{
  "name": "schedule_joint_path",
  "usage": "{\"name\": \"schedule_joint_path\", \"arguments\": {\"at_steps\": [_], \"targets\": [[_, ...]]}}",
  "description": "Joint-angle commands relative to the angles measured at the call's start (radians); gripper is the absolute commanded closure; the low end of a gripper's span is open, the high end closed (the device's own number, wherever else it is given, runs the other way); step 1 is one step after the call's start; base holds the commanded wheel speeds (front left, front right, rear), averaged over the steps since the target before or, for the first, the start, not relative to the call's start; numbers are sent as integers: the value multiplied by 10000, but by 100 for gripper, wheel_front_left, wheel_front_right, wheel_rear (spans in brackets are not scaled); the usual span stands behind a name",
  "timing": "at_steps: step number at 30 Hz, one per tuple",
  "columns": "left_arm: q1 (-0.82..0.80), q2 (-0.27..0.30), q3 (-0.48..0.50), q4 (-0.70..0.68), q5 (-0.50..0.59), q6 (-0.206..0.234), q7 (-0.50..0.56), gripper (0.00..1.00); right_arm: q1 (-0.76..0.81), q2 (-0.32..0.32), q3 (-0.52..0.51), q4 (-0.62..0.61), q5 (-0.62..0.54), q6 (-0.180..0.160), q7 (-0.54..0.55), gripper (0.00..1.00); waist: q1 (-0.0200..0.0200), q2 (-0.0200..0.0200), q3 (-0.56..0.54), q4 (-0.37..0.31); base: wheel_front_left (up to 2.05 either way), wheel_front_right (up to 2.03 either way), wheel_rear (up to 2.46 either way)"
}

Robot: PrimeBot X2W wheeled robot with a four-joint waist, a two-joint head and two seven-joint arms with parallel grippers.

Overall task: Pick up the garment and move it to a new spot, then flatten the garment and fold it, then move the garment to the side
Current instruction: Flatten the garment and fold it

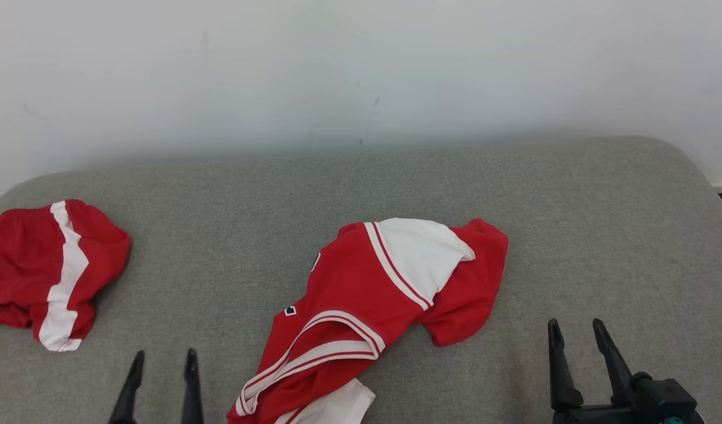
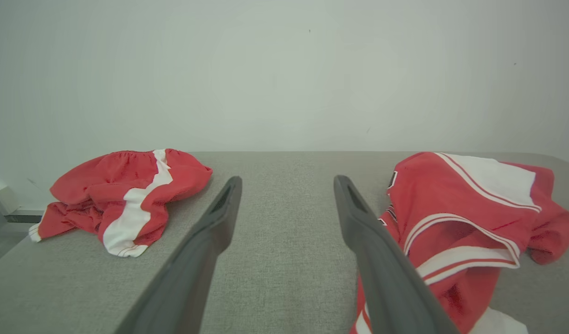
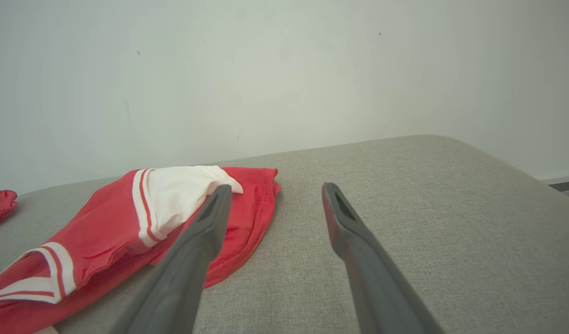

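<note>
Left claw (image 1: pixel 164 353) and right claw (image 1: pixel 575 323) gape wide, empty, flanking the crumpled jersey (image 1: pixel 384 288).

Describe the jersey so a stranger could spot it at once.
On the grey cushion before the white wall, look at the front middle. The jersey lies crumpled there; unlike the shorts at the left, it has striped loops of trim.

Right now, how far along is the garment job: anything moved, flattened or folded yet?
Done: nothing visibly; the red and white jersey lies crumpled mid-surface, unfolded. In hand: nothing; the left gripper and right gripper stand open either side of it, off the cloth. Left: pick up, move, flatten, fold, set aside. The red shorts at the left are bunched too.
</note>
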Motion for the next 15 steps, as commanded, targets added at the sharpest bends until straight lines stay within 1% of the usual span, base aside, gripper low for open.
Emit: {"name": "schedule_joint_path", "arguments": {"at_steps": [1, 8, 12, 15], "targets": [[-201, -170, -124, 47, 168, -153, -31, 0, -69, 27, 35, 7, -58, -22, -5, 0, 0, 0, 3, -19, 0, 0, 0], [-1305, -525, -1296, 960, 370, -861, -32, 0, -123, 25, 215, 47, 12, -22, -5, 0, 0, 0, 48, -394, 0, 0, 0], [-1846, -670, -1952, 1861, 291, -1015, -34, 0, -186, 25, 320, 99, 56, -22, -5, 0, 0, 0, 88, -800, 0, 0, 0], [-2088, -770, -2412, 2583, 212, -1045, -33, 0, -200, 25, 341, 121, 125, -22, -5, 0, 0, 0, 131, -1117, 0, 0, 0]]}}
